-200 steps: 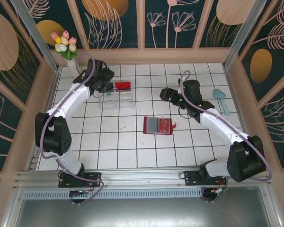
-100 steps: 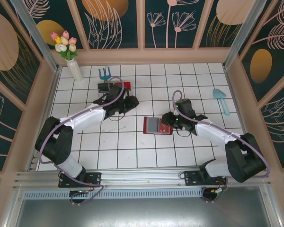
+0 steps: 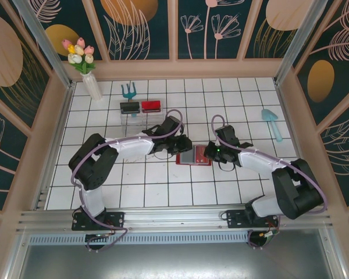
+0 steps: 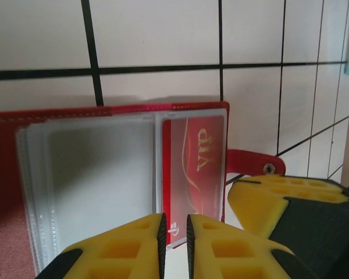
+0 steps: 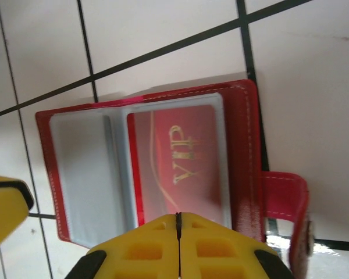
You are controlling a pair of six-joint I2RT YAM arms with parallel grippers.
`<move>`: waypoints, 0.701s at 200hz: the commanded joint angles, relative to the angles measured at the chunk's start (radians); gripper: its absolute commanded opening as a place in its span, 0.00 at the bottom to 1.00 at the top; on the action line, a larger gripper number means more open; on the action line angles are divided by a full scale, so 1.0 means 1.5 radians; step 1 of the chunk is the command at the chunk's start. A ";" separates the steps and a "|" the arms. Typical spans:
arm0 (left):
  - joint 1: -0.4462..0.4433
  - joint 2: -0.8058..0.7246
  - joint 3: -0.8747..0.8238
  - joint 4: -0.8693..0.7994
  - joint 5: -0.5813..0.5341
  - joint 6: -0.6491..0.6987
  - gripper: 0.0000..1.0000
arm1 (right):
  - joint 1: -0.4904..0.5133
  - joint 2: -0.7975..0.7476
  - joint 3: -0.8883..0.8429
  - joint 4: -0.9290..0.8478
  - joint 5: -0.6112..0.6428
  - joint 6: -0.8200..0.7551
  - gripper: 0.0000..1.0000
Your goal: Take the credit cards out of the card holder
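Lying open on desk (image 3: 134,192), holder (image 3: 194,155) shows red card (image 4: 193,168); right gripper (image 5: 178,216) clenched at its edge (left gripper (image 4: 174,220): cannot tell grasp).

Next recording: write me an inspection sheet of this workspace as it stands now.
Surface: white tiled table with dark grout lines.
Job's things: red card holder lies open and flat; red VIP card sits in its clear pocket; left pocket looks greyish, contents unclear.
Clutter: tulip vase, teal rake, black tray and red tray on a clear stand, teal trowel.
Grippers: left gripper at the holder's edge, nearly closed, grip unclear; right gripper shut at the tab side.
Cables: lilac cables loop along both arms.
Surroundings: floral wall panels, wooden frame.
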 commanded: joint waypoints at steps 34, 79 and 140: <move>-0.010 0.038 0.041 0.009 0.024 0.005 0.21 | -0.005 0.040 -0.005 -0.002 0.040 -0.028 0.05; -0.015 0.073 0.064 -0.014 0.028 0.010 0.21 | -0.005 0.066 -0.001 -0.003 0.046 -0.033 0.05; -0.017 0.106 0.089 -0.069 0.007 0.015 0.23 | -0.004 0.081 -0.003 -0.006 0.044 -0.033 0.03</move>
